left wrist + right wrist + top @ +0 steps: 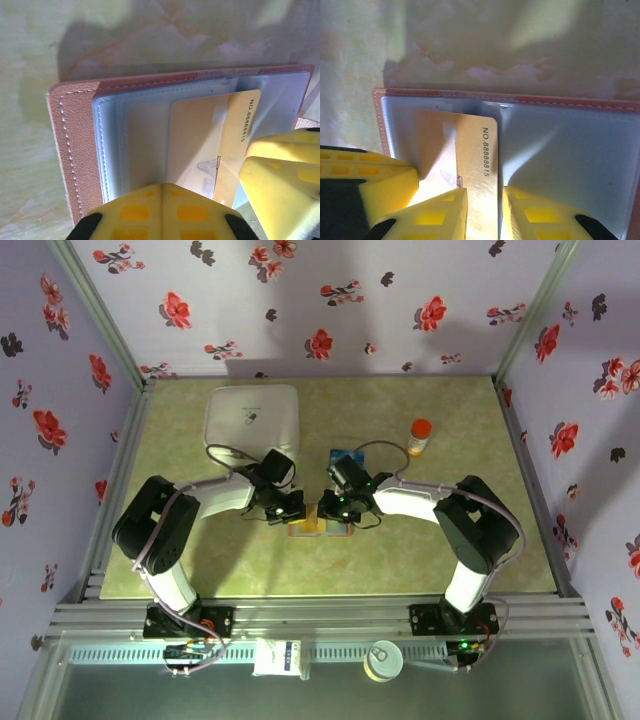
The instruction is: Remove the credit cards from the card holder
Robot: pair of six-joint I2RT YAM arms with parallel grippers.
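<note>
The card holder [75, 150] lies open flat on the green table, reddish-brown leather with grey-blue clear pockets [570, 150]. A gold credit card [477, 145], printed with a number, sticks partway out of a pocket [235, 125]. My left gripper [162, 186] is shut, its tips pressed down on the pocket beside the card. My right gripper [484, 192] has its jaws a little apart, straddling the card's free end. From above, the left gripper [295, 508] and the right gripper [335, 510] meet over the card holder [305, 527].
A white square box [252, 415] stands at the back left. An orange-capped bottle [419, 436] is at the back right. A small blue flat item [340, 453] lies just beyond the right gripper. Floral walls close in three sides of the table.
</note>
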